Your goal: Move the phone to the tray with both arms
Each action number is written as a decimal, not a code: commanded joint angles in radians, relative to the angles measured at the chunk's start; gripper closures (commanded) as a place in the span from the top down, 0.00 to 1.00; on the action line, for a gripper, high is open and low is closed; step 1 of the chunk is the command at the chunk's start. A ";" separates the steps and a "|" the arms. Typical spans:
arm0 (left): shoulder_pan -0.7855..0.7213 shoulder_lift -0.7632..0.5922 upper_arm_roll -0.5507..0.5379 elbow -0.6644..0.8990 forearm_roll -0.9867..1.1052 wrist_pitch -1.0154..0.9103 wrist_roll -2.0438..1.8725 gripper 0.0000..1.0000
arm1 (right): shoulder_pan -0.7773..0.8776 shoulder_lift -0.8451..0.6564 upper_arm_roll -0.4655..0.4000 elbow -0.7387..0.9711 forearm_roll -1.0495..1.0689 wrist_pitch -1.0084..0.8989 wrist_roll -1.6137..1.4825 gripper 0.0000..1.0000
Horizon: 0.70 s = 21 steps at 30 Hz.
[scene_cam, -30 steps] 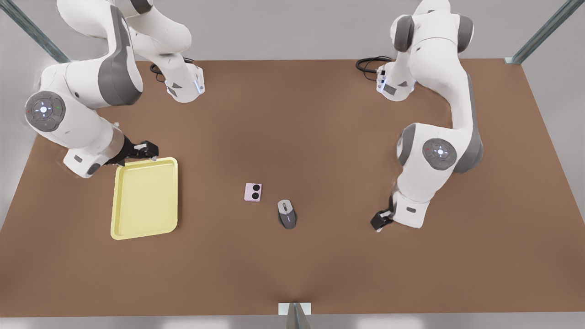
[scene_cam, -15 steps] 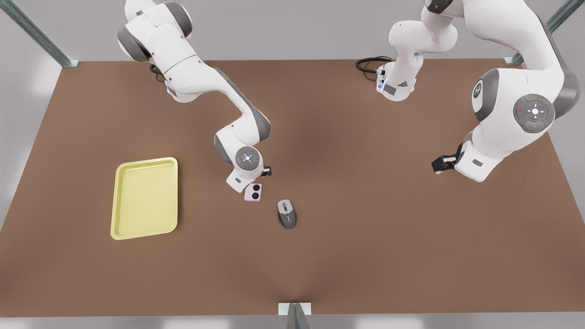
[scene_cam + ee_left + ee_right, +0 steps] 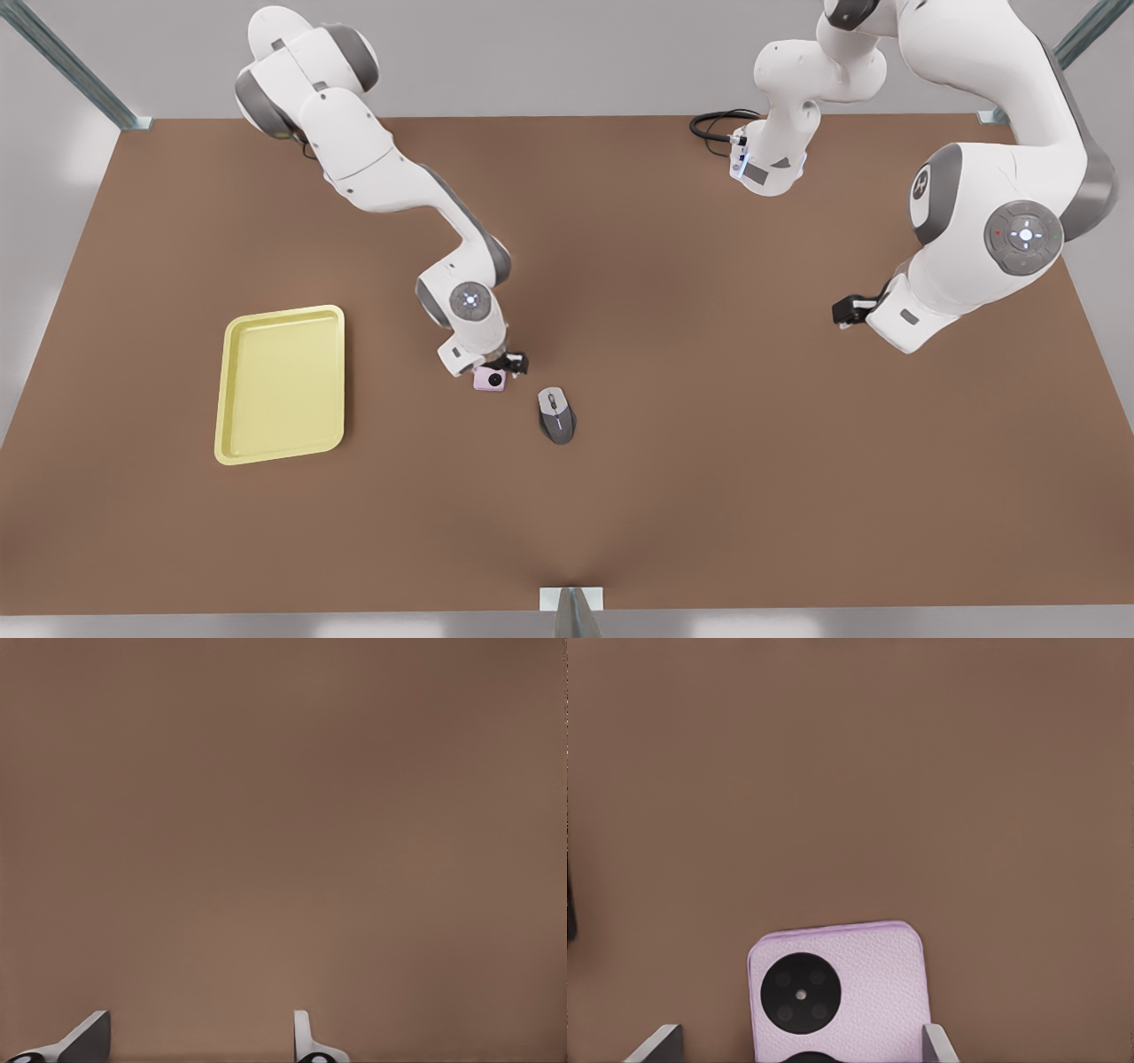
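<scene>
Now my right gripper (image 3: 501,365) sits low over the phone (image 3: 490,380), near the middle of the worktop (image 3: 673,496). Half a second ago it stood just behind the phone with both lenses showing; since then it has come down and covers the phone's far end in the front view. In the right wrist view the jaws stand open, one fingertip (image 3: 654,1043) off each long side of the phone (image 3: 859,992), and I cannot tell whether either touches it. I judge the grasp is set up but not closed.

My left gripper (image 3: 849,310) hangs over bare worktop toward the front view's right, well apart from everything, and has barely shifted. Its jaws are open and hold nothing, with both fingertips (image 3: 84,1041) spread over plain brown surface.

Outward, a grey computer mouse (image 3: 556,415) lies just beside the phone. The yellow tray (image 3: 232,390) lies empty, well apart toward the front view's left.
</scene>
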 commanded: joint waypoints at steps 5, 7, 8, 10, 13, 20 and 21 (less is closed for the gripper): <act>-0.005 -0.001 -0.002 0.000 0.000 -0.008 0.113 1.00 | -0.004 -0.004 -0.018 -0.016 -0.005 0.072 0.188 1.00; -0.005 -0.001 -0.002 0.000 0.000 -0.008 0.113 1.00 | -0.004 0.001 -0.021 -0.019 -0.005 0.074 0.188 1.00; -0.005 -0.001 -0.002 0.000 0.000 -0.006 0.113 1.00 | -0.006 0.004 -0.021 -0.018 -0.005 0.074 0.188 1.00; -0.005 -0.001 -0.002 0.000 0.000 -0.006 0.113 1.00 | -0.004 0.009 -0.021 -0.018 -0.005 0.074 0.190 1.00; -0.005 -0.001 -0.002 0.000 0.000 -0.006 0.111 1.00 | -0.003 0.013 -0.023 -0.016 -0.007 0.074 0.188 1.00; -0.005 0.002 -0.002 0.000 0.002 -0.006 0.111 1.00 | 0.005 0.027 -0.021 -0.022 -0.008 0.082 0.159 1.00; -0.005 0.002 -0.002 0.000 0.002 -0.006 0.111 1.00 | 0.005 0.027 -0.023 -0.025 -0.008 0.082 0.157 1.00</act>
